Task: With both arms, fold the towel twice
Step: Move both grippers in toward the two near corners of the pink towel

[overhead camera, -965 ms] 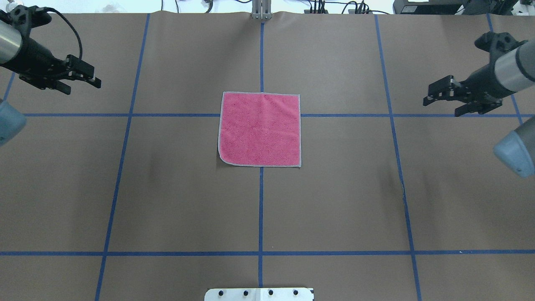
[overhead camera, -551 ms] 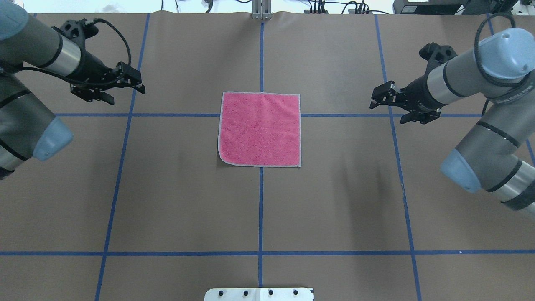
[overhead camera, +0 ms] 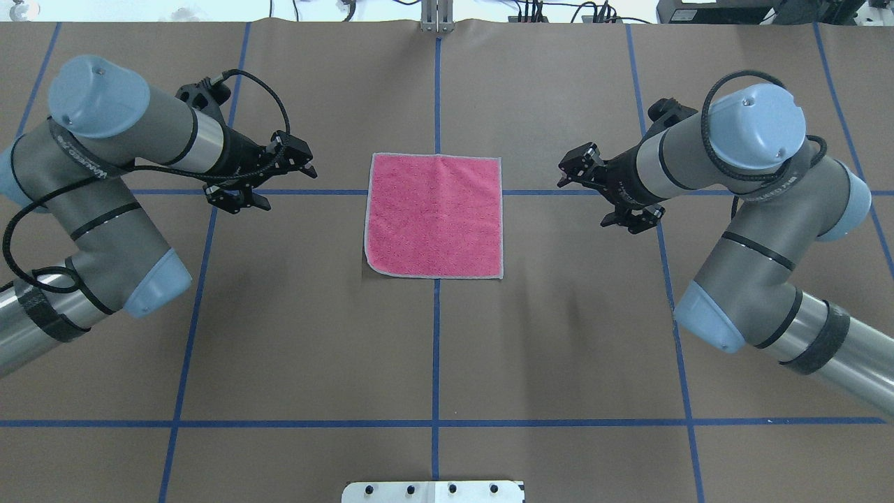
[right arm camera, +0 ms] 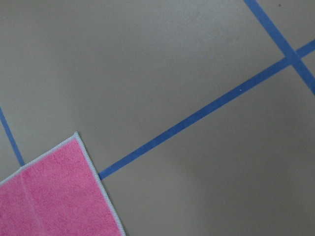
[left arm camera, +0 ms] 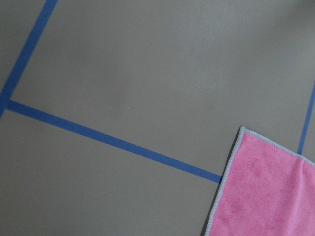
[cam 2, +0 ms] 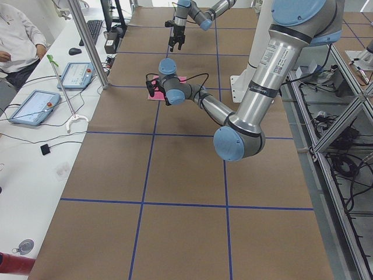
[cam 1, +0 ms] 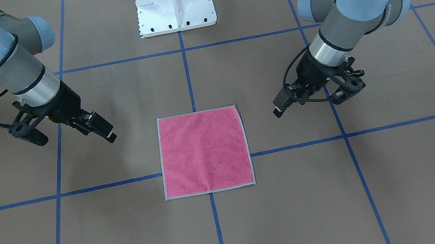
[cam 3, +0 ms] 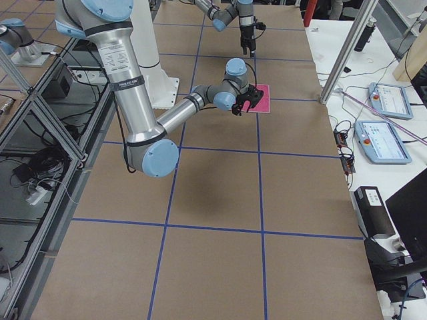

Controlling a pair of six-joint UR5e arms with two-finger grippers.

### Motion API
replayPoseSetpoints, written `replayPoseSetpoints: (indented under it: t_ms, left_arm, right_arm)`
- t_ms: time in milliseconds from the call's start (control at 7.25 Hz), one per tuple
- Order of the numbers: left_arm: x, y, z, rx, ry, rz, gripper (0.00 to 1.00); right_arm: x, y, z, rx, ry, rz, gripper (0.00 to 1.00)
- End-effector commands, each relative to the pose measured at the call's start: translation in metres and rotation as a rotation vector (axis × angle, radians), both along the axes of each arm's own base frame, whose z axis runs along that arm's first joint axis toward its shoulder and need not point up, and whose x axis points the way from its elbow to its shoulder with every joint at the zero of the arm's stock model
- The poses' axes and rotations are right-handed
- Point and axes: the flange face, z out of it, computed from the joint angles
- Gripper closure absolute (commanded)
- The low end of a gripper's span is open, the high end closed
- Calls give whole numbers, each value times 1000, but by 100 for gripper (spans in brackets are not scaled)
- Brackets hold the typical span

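This is a robotics lab. The tabletop [overhead camera: 314, 335] is covered in brown paper marked off by a blue tape grid [overhead camera: 436, 349]. A left arm [overhead camera: 105, 175] and a right arm [overhead camera: 754, 209] flank a white pedestal [cam 1: 173, 0]. Aluminium framing [cam 3: 47, 127] with loose cables [cam 3: 37, 177] stands alongside. A side bench [cam 2: 23, 163] carries teach pendants [cam 2: 33, 107], and a person [cam 2: 17, 38] sits there.

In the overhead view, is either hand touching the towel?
No: the left hand and the right hand each sit off the pink towel, with bare brown table between.
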Motion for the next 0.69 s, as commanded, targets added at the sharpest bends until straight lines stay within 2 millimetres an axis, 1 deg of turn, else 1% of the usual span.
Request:
replayPoseSetpoints:
  t_ms: [0,138,276,414,551]
  left_arm:
    - [46,29,-11,-57,32,-66,0]
    - [69,42,-16,-55,31,-57,0]
    - [94,50,-18,-70,23,-87,0]
    - [124,57,-25,-61,11,-102,1]
    - [137,50,-22,-67,-7,-112,2]
  right_arm:
    - [-32,16,-17,-63,-27,90,4]
    - [-42,23,-18,-74,-27,115,4]
    - [-50,29,-20,-75,-33,130,4]
    - [-51,31,-21,-74,-35,127,3]
    - [-56,35,-20,-72,-31,123,3]
